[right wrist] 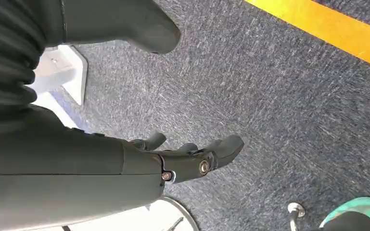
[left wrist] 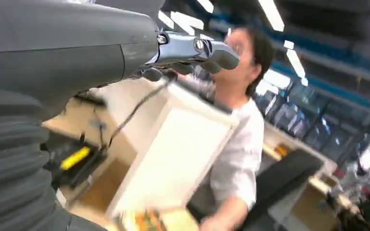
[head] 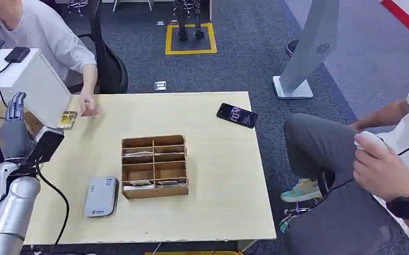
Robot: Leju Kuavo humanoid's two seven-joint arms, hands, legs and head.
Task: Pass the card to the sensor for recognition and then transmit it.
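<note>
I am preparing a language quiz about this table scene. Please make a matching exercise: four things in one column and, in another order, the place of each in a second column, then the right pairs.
Things:
1. black phone
2. grey card reader
3. wooden organizer
4. card

Places:
A. middle of the table
B. near edge, just left of the organizer
C. far right corner
D. far left part, beside a person's hand

Pairs: 1-C, 2-B, 3-A, 4-D
</note>
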